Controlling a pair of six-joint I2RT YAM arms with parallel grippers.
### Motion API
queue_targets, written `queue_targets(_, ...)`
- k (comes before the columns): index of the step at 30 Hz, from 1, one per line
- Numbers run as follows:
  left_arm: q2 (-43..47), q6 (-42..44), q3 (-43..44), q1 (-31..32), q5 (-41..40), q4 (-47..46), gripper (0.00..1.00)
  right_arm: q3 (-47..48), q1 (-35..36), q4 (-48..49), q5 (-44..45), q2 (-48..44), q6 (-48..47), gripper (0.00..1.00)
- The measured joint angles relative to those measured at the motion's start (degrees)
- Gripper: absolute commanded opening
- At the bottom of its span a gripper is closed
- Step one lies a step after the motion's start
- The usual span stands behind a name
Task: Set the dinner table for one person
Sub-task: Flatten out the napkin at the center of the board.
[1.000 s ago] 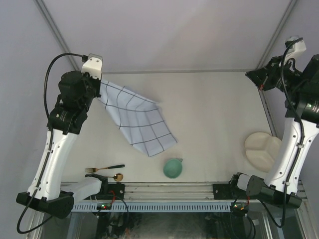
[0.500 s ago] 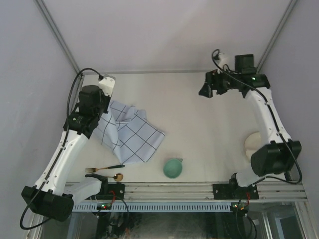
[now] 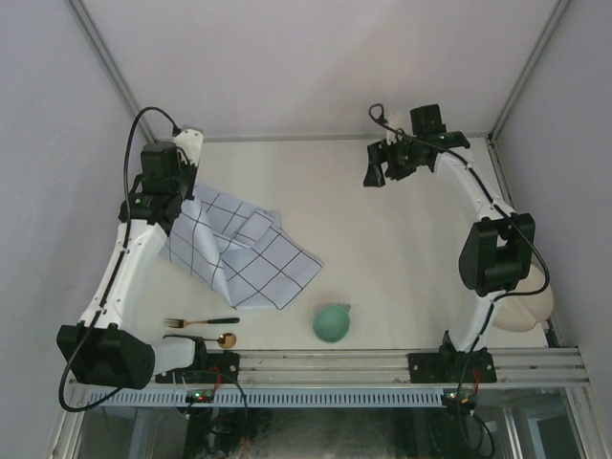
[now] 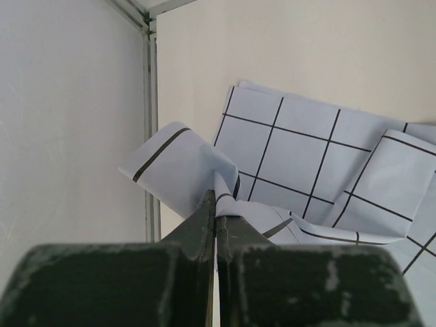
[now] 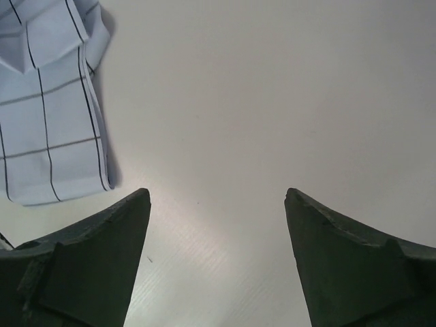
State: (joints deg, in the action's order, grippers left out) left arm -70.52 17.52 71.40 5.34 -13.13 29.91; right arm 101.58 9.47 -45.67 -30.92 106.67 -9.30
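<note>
The cream tabletop (image 3: 402, 249) spreads out beneath both arms, where the left gripper (image 4: 215, 204) is closed on a raised fold of a crumpled blue checked cloth (image 3: 258, 258) near the left edge, the right gripper (image 5: 216, 197) hangs open near the far edge, and a green cup (image 3: 332, 323) sits by the near edge.

The dinner table (image 3: 411, 249) looks matt, smooth and plain. The cloth (image 3: 268, 268), toward nine o'clock, is soft, creased fabric; at seven o'clock the fork (image 3: 198, 322) shines like golden metal.
</note>
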Motion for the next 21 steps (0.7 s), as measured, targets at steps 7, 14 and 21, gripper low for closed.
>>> queue_targets(7, 2.86, -0.15, -6.78, -0.39, -4.0, -2.93, 0.01, -3.74, 12.7, 2.03, 5.95, -0.2, -8.02, 0.86)
queue_targets(14, 6.86, -2.8, -14.47, -4.37, -6.45, -1.6, 0.0, 0.2, 23.08, 6.05, 9.64, 2.95, -18.25, 0.91)
queue_targets(21, 5.49, -8.98, -15.54, -14.47, -3.93, 1.4, 0.01, 1.29, 24.17, 12.31, 8.2, 6.43, -24.68, 0.94)
